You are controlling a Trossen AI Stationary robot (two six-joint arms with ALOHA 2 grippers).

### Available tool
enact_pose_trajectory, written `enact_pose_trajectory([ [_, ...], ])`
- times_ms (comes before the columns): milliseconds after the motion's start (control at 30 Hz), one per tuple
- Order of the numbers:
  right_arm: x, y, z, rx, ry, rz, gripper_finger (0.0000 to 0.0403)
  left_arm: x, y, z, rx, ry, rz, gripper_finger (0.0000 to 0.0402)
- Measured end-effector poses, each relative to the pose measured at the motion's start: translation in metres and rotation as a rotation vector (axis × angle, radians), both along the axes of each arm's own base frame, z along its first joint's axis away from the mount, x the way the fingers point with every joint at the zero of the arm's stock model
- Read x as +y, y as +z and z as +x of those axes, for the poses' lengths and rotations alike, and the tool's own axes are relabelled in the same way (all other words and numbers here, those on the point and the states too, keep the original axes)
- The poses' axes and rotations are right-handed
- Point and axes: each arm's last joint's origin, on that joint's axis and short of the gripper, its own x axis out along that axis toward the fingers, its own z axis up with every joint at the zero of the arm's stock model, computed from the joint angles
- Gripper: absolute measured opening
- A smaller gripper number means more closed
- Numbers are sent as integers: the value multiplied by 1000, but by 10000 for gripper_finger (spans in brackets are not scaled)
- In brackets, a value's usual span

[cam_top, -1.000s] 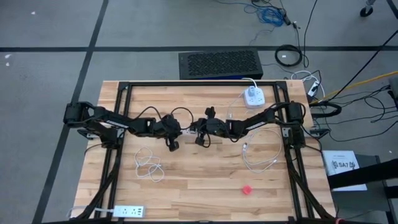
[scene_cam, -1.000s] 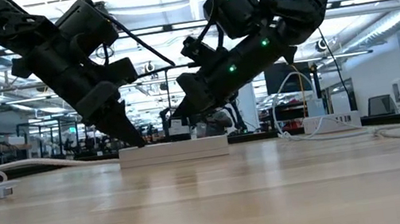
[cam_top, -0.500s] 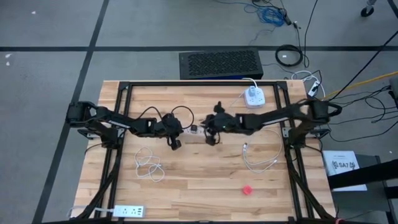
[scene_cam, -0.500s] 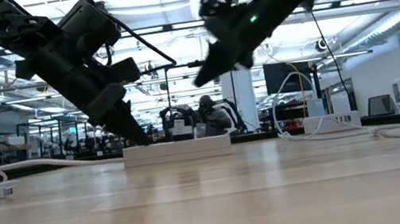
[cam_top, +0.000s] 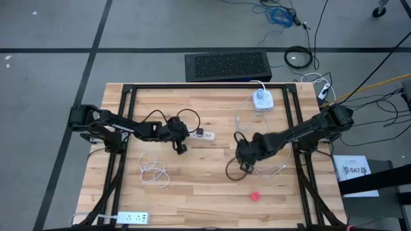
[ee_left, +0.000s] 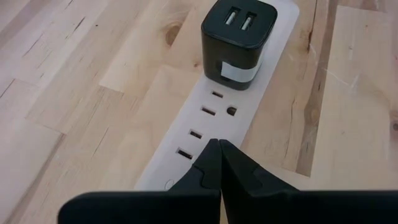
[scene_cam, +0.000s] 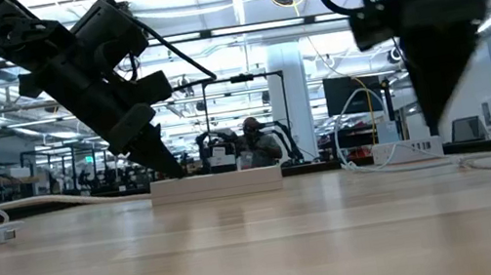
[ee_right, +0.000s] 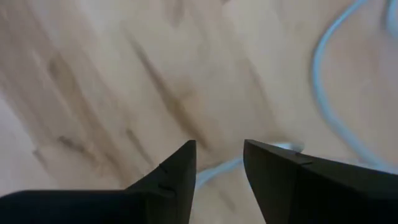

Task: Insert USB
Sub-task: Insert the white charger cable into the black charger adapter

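Observation:
A white power strip [cam_top: 204, 135] lies at the table's middle with a black two-port USB charger [ee_left: 239, 37] plugged into it. My left gripper [ee_left: 217, 148] is shut, its tips on the strip's end nearest the left arm. A white USB cable [cam_top: 266, 168] lies in loose loops on the wood right of centre. My right gripper [cam_top: 247, 160] hangs over that cable, pointing down, open with nothing between its fingers [ee_right: 219, 158]. The low view shows it [scene_cam: 435, 117] above the table, to the right of the strip [scene_cam: 215, 184]. My left gripper presses its shut fingertips on the strip's top face [ee_left: 186, 163], at the end away from the charger. The fingers slant down from the table's left side, along the strip. The strip lies flat on the wood.
A second white cable [cam_top: 154, 172] lies coiled at the near left. Another power strip [cam_top: 131, 218] sits at the near left corner, and a white adaptor [cam_top: 260, 99] with its cord at the far right. A small red thing [cam_top: 255, 196] lies near the front right.
My right gripper has left the power strip, risen, and swung toward the table's right and near edges until it is over the white cable. It has tipped from a shallow slant to pointing almost straight down. The left gripper stays on the strip.

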Motion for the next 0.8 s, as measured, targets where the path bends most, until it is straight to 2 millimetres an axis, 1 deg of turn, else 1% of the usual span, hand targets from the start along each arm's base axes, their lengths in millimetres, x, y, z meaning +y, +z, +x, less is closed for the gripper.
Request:
enact_pose_trajectory([
  [133, 21, -9, -5, 45, -23, 8, 130, 0, 0, 0, -1, 4, -3, 1],
  [267, 33, -19, -4, 62, -78, 22, 141, 0, 1, 0, -9, 9, -2, 1],
  [367, 35, -30, -4, 108, -137, 9, 149, 0, 2, 2, -37, 10, 1, 1],
  [533, 33, -48, -4, 203, -201, -32, 155, 1, 2, 2, -35, 15, 7, 1],
  [667, 33, -50, -3, 218, -202, -38, 155, 1, 2, 2, -35, 11, 10, 1],
  [800, 32, -42, -7, 210, -216, -17, 155, 1, 2, 2, -32, 9, 12, 1],
])
